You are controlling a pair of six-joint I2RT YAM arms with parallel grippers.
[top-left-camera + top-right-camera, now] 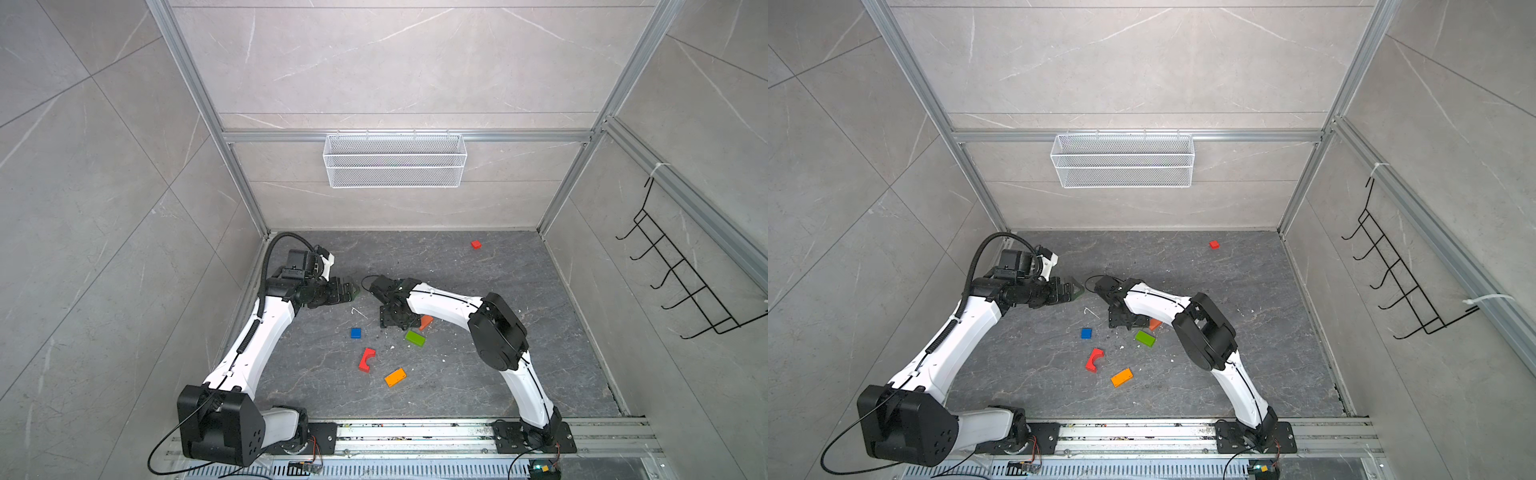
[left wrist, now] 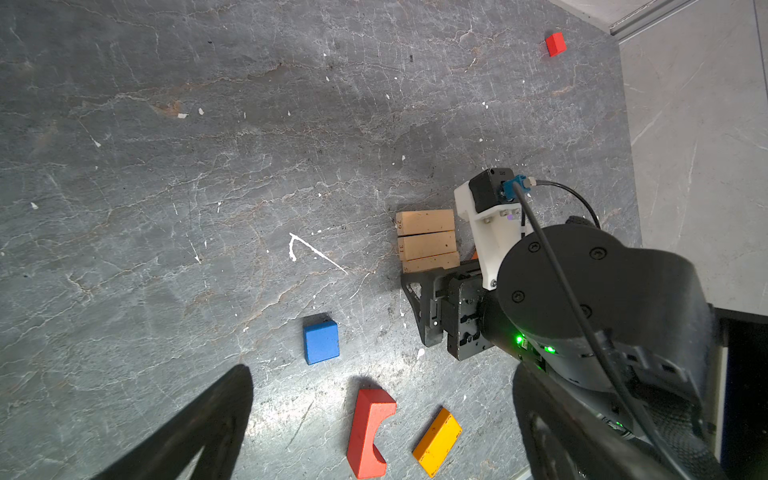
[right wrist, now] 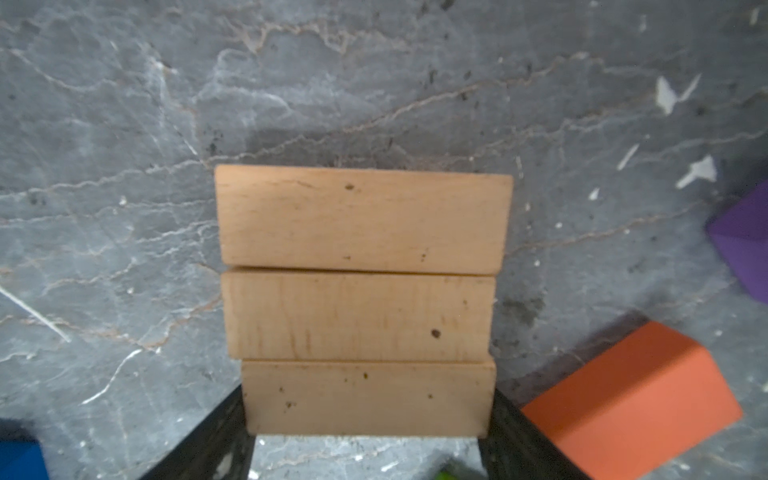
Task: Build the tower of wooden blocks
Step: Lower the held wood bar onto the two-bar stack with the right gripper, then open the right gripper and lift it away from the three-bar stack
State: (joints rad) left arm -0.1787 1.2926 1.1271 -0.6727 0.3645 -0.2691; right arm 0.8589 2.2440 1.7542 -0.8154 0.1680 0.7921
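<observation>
So far, the tower (image 2: 428,241) is only three tan bars (image 3: 361,220) lying side by side at the centre of the floor (image 1: 478,374). Right gripper (image 3: 368,419) straddles the near bar (image 3: 365,397) at its ends. In both top views left gripper (image 1: 352,291), at its 10 o'clock, gapes wide, and a green slab (image 1: 414,338) lies at 4 o'clock.

Left arm (image 1: 266,332) and right arm (image 1: 440,301) wear white shells with black joint housings; a ribbed black hose (image 1: 266,266) follows the left, green lights (image 2: 519,340) dot the right.
</observation>
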